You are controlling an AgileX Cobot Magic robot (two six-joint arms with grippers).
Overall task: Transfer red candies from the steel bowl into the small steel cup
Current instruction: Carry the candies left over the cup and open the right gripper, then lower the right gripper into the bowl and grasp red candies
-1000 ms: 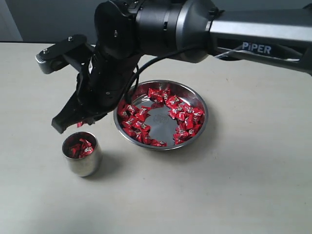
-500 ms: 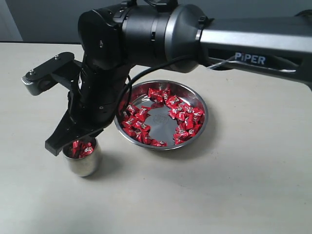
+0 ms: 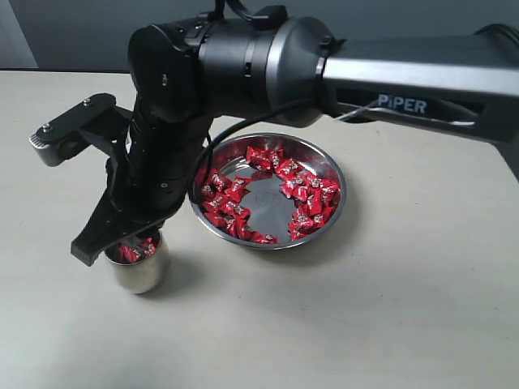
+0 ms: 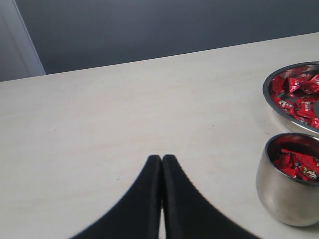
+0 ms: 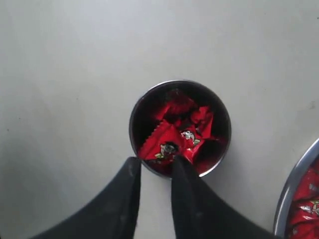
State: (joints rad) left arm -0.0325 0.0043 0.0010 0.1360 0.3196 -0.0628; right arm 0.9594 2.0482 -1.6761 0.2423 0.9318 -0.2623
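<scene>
Right fingers [image 5: 190,201] lower, apart at small steel cup [image 3: 139,274], gap wrist-view only.

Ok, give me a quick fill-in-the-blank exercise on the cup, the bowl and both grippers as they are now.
1. The right gripper hangs over the small steel cup with its jaws ____.
2. The left gripper has its jaws ____.
3. The cup stands ____ the steel bowl, not in it.
4. The red candies leave the bowl's ____ bare.
Missing words: open; shut; beside; centre.
</scene>
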